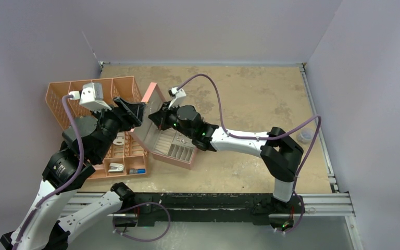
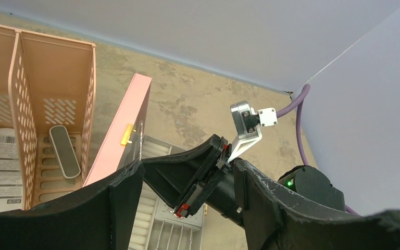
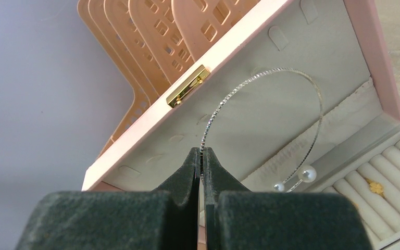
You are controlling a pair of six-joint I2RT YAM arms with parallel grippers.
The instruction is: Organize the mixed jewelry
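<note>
My right gripper (image 3: 201, 152) is shut on a thin silvery wire hoop (image 3: 318, 104) that ends in two small pearls. It holds the hoop in front of the inside of the raised lid (image 3: 302, 47) of an open pink jewelry box (image 1: 173, 149). A tiny gold stud (image 3: 376, 187) sits among the box's ring rolls. My left gripper (image 1: 133, 112) is open and empty, just left of the lid. In the left wrist view its fingers (image 2: 117, 195) frame the right gripper (image 2: 208, 172). Other studs are too small to make out.
An orange slotted basket (image 1: 65, 94) stands at the left, against the box lid. It holds white clips (image 1: 115, 167) and a blue-capped tube (image 1: 137, 170). A small clear cup (image 1: 305, 136) sits at the right table edge. Walls close the left, back and right.
</note>
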